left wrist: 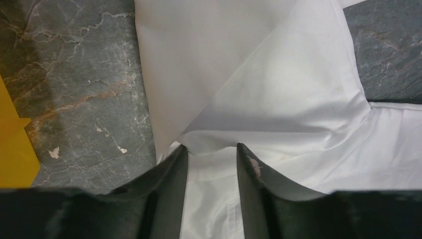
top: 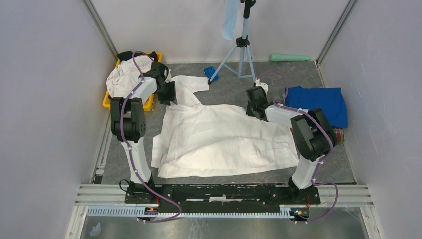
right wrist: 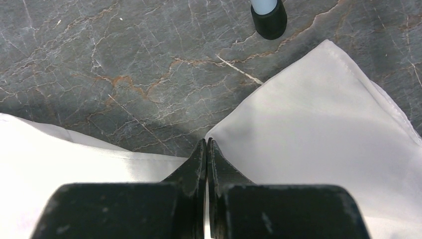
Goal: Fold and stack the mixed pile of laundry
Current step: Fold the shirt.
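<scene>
A large white shirt (top: pixel 224 139) lies spread across the middle of the table. My left gripper (top: pixel 166 93) is low over its upper left part, by the sleeve. In the left wrist view this gripper (left wrist: pixel 211 148) is open, and a fold of the white shirt (left wrist: pixel 278 94) lies between its fingertips. My right gripper (top: pixel 256 105) is at the shirt's far edge. Seen from the right wrist, it (right wrist: pixel 206 141) is shut on the edge of the white shirt (right wrist: pixel 323 129), and a sliver of cloth shows between the jaws. More of the laundry pile (top: pixel 127 78) fills the yellow bin (top: pixel 107 101).
A folded royal-blue T-shirt (top: pixel 318 102) lies at the right, with plaid cloth (top: pixel 340 135) beside the right arm. A tripod (top: pixel 242 47) stands at the back, its foot (right wrist: pixel 268 19) near my right gripper. A small blue object (top: pixel 211 72) and a green cylinder (top: pixel 289 57) lie near it.
</scene>
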You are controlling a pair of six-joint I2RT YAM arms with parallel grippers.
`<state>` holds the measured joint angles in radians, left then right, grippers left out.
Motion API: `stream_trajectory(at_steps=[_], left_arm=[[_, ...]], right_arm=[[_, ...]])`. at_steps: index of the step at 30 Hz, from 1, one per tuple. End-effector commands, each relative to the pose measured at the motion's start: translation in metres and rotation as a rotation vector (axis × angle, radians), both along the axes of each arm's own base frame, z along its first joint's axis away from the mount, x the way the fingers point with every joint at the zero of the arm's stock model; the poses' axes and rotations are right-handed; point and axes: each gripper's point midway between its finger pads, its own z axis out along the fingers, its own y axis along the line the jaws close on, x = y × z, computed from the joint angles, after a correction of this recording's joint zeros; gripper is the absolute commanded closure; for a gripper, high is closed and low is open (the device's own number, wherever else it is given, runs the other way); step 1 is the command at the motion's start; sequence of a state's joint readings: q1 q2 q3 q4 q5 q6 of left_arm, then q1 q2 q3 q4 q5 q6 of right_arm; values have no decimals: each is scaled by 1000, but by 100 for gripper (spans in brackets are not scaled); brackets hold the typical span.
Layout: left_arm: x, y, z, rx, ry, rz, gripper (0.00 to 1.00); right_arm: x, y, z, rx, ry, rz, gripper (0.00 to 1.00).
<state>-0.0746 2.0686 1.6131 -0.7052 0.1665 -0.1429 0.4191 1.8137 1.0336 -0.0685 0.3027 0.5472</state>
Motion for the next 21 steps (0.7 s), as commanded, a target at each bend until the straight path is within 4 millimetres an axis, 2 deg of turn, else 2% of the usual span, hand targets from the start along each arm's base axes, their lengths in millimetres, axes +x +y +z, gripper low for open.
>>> stream_trajectory(at_steps=[1,5,6,13,21], left_arm=[[10,-9,9,-23,-27,17,60],[9,-12,15,-12,-41,26,93],[9,-12,17,-8,-47,30,97],[2,-16,39,1,-85,53,98],[-21,-16,85,55,-184,83,98]], right_arm=[[4,4,18,18,-51,18,100],[5,4,22,17,-58,19,100],[4,4,22,18,-60,19,100],[6,5,35,25,-83,23,100],[1,5,45,38,-95,27,100]])
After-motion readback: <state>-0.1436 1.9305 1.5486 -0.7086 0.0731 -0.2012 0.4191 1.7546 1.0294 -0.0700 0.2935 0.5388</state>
